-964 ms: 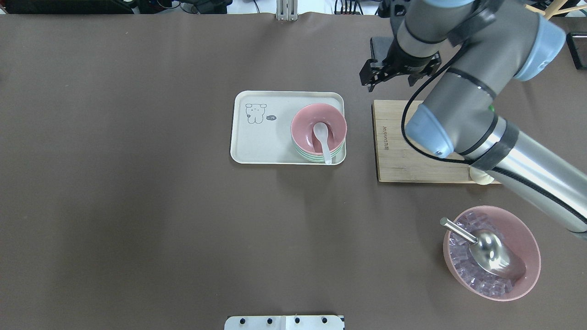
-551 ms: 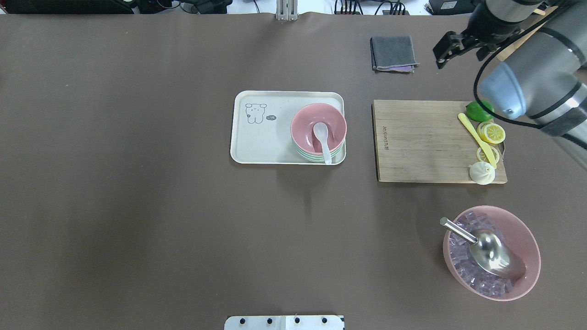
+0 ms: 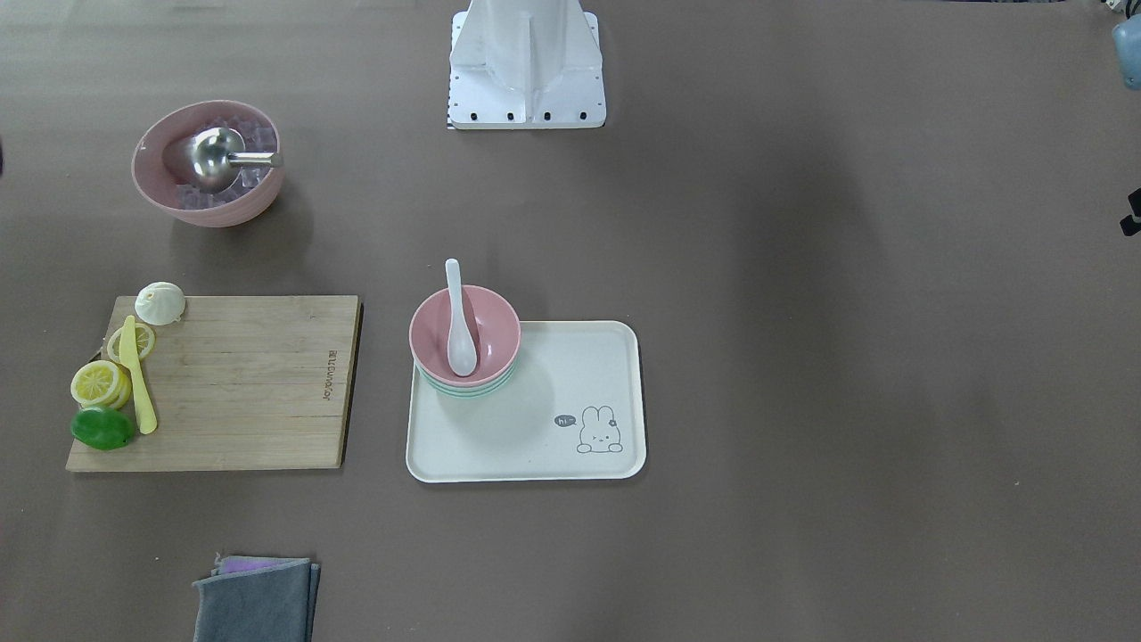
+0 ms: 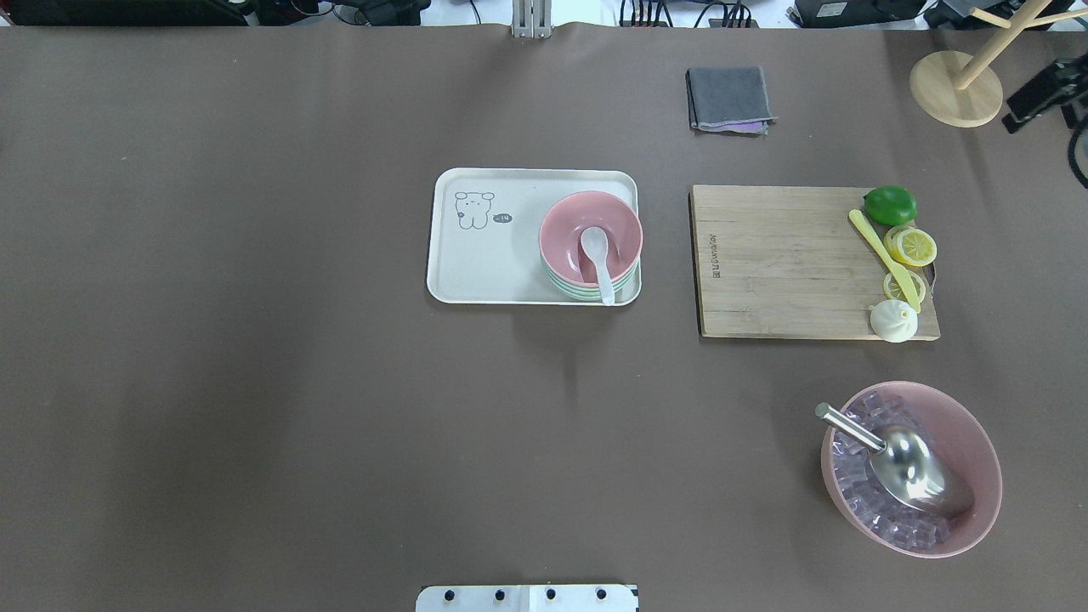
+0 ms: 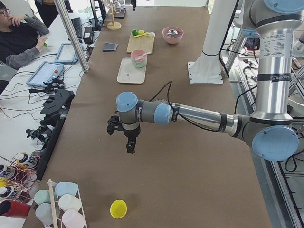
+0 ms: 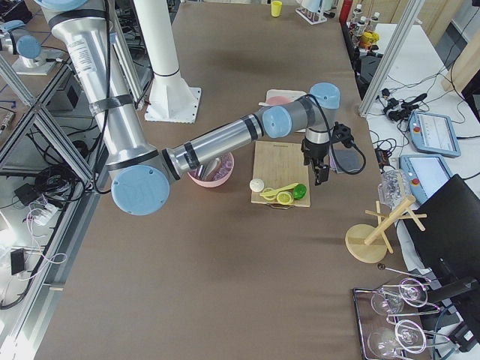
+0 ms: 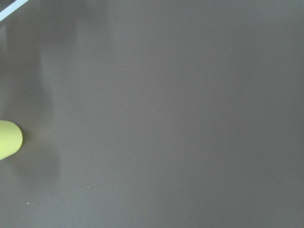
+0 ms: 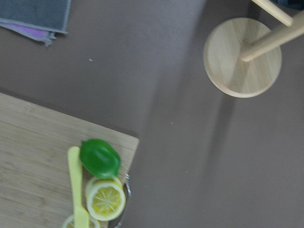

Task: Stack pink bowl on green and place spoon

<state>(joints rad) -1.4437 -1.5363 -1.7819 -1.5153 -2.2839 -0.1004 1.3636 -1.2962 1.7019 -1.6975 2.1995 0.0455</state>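
The pink bowl sits stacked on the green bowl at the right end of the white tray. The white spoon lies in the pink bowl, its handle over the near rim. The stack also shows in the front view. My right gripper is at the far right edge, by the wooden stand, away from the tray; it looks open and empty. My left gripper hangs over bare table far to the left; it is empty, but I cannot tell whether it is open or closed.
A cutting board with a lime, lemon slices, a yellow knife and a dumpling lies right of the tray. A grey cloth lies behind it. A large pink bowl holds ice and a metal scoop. A wooden stand is far right.
My right arm has swung away from above the cutting board to the far right edge of the overhead view. The bowls, spoon and tray have not moved.
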